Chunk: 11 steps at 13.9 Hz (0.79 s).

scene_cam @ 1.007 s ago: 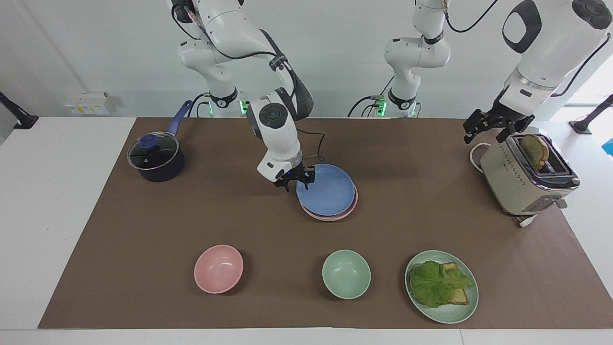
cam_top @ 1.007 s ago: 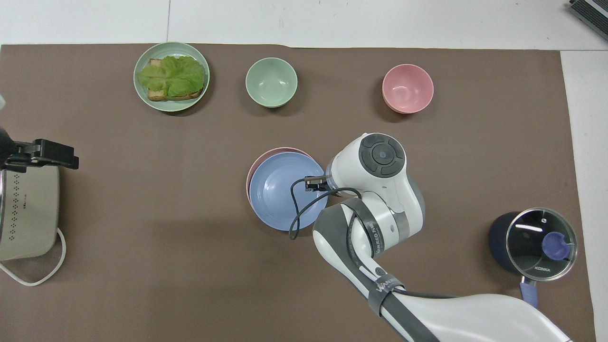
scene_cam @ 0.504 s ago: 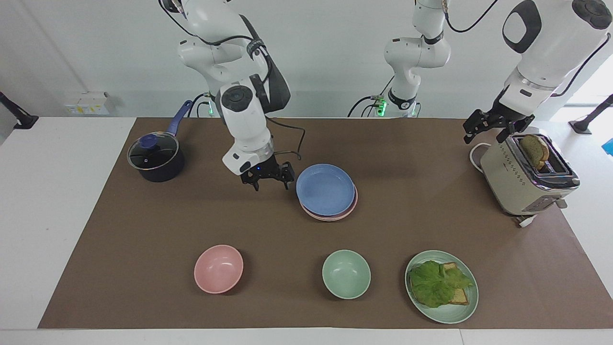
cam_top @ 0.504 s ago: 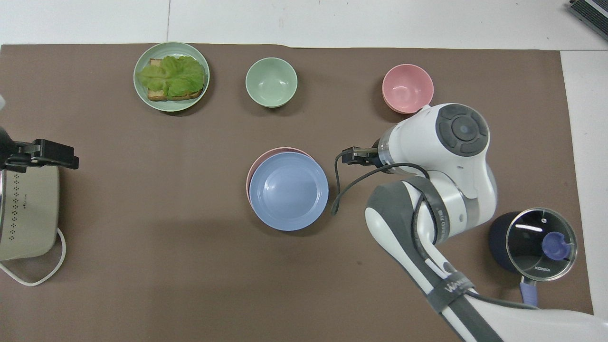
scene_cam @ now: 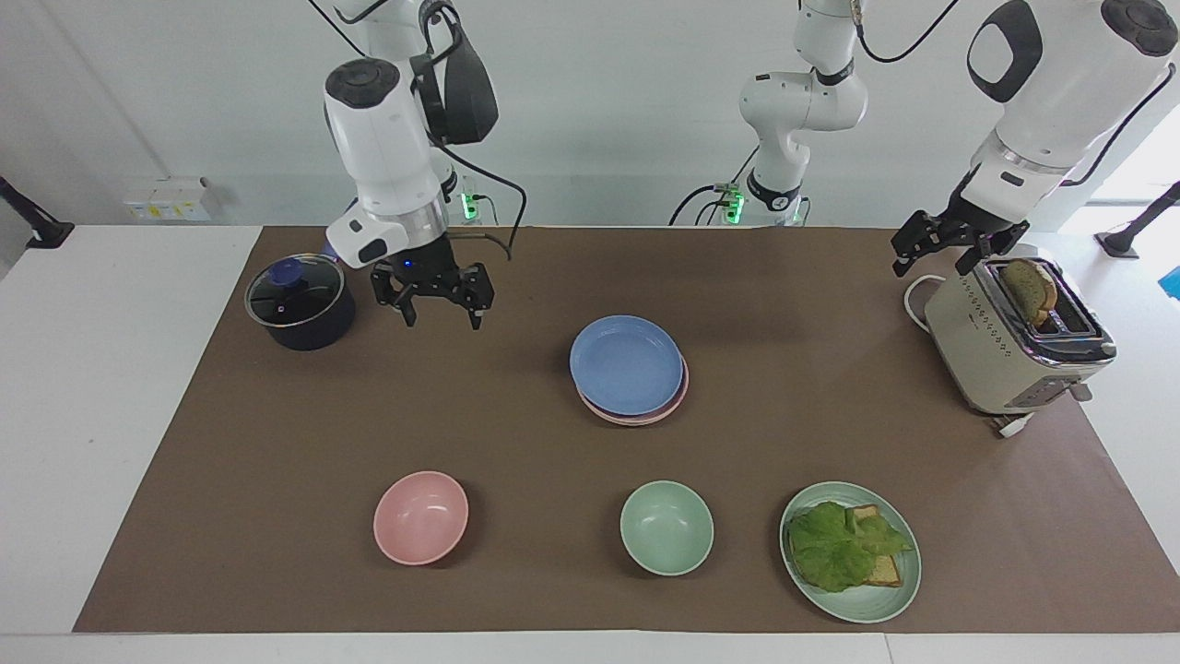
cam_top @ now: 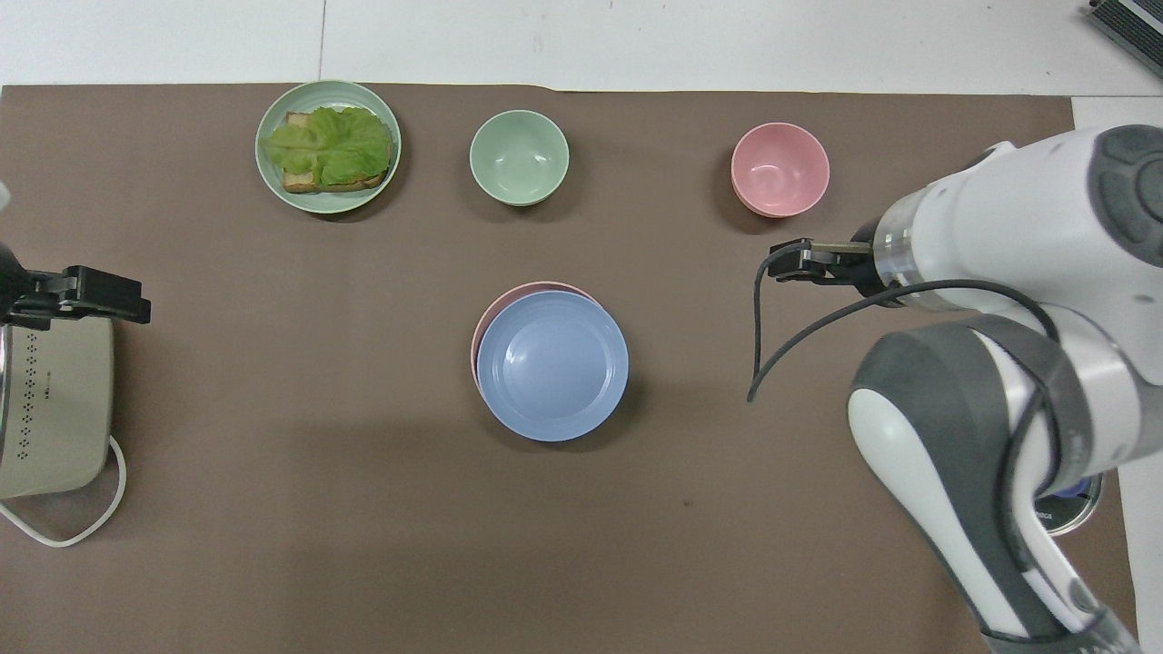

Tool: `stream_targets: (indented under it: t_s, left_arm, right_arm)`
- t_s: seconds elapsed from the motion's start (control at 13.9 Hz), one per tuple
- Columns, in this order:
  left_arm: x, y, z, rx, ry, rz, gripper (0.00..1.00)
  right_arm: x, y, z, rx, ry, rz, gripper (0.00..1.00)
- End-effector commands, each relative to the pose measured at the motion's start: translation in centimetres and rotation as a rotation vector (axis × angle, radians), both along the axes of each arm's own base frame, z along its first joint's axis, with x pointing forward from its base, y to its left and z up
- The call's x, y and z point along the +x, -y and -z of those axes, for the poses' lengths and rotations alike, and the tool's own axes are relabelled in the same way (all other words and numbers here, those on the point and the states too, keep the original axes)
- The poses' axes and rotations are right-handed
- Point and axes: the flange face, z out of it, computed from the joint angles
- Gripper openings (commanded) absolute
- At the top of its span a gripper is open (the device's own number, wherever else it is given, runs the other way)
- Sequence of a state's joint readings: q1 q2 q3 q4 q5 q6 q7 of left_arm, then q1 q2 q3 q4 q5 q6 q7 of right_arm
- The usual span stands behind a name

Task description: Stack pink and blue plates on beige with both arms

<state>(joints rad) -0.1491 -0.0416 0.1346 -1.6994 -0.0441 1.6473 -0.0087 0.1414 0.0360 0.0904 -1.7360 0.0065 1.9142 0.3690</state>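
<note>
The blue plate lies on top of the pink plate, of which only a rim shows, in the middle of the brown mat. The beige plate is hidden under this stack. My right gripper hangs open and empty in the air beside the pot, well apart from the stack. Over the toaster's rim at the left arm's end of the table, my left gripper waits open, holding nothing.
A lidded dark pot stands at the right arm's end. A toaster holds bread. Farther from the robots are a pink bowl, a green bowl and a green plate with lettuce toast.
My right gripper has let go of the blue plate's rim, opened wide, risen and drawn back toward the pot. The stack stays put and the left arm has not moved.
</note>
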Motion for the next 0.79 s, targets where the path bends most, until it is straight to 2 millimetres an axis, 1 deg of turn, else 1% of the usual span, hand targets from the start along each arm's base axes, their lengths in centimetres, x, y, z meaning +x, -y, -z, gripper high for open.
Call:
stream_targets:
  t_s: [0.0,0.22,0.36,0.43,0.5,0.72]
  left_arm:
    - [-0.3,-0.2,-0.3,0.017,-0.004,0.009,1.0]
    - [-0.3,-0.2,-0.3,0.017,-0.003,0.009,1.0]
    - [-0.3,-0.2,-0.4,0.017,-0.001,0.008,1.0]
    - [-0.3,-0.2,-0.4,0.017,-0.003,0.009,1.0]
    - [-0.3,-0.2,-0.3,0.017,-0.004,0.01,1.0]
    - [-0.3,-0.3,-0.4,0.019,-0.001,0.009,1.0]
  right_arm:
    - [-1.2,2.6,-3.9,-0.022,0.016,0.018,1.0]
    - [-1.6,4.7,-7.6,-0.039,-0.003,0.052,1.0]
    - [-1.9,5.4,-8.0,-0.046,-0.019,0.063,1.0]
    - [-2.4,6.2,-9.0,-0.043,-0.012,0.077,1.0]
    - [-2.7,7.1,-10.4,-0.041,0.008,0.093,1.0]
    - [-3.3,9.9,-11.3,-0.041,-0.028,0.141,1.0]
